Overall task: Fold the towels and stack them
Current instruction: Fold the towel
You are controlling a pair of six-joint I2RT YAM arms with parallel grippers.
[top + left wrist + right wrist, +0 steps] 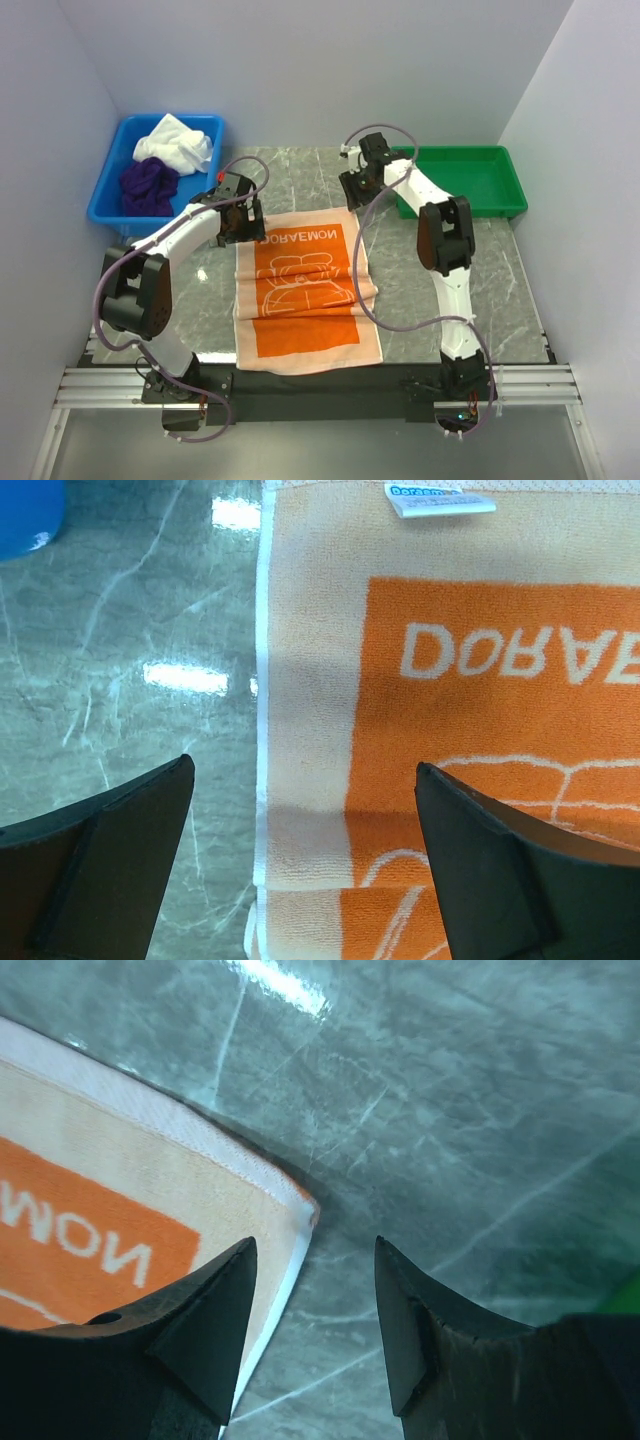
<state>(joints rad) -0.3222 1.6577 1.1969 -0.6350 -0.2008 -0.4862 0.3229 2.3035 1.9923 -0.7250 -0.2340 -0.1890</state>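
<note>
The orange Doraemon towel (305, 290) lies spread out on the marble table with rumpled folds across its middle, its print upside down to the camera. My left gripper (240, 222) is open and empty over its far left edge; in the left wrist view the towel (450, 680) lies between my fingers (110, 860), with a fold line showing low. My right gripper (357, 188) is open and empty over the far right corner; the right wrist view shows that corner (290, 1195) just ahead of the left finger (210, 1330). The white towel (175, 145) and the dark purple towel (148, 185) lie crumpled in the blue bin.
A blue bin (105, 195) stands at the back left. A green tray (470, 180) stands at the back right behind my right arm. Grey cables loop over the towel's right side. White walls close in the left, back and right.
</note>
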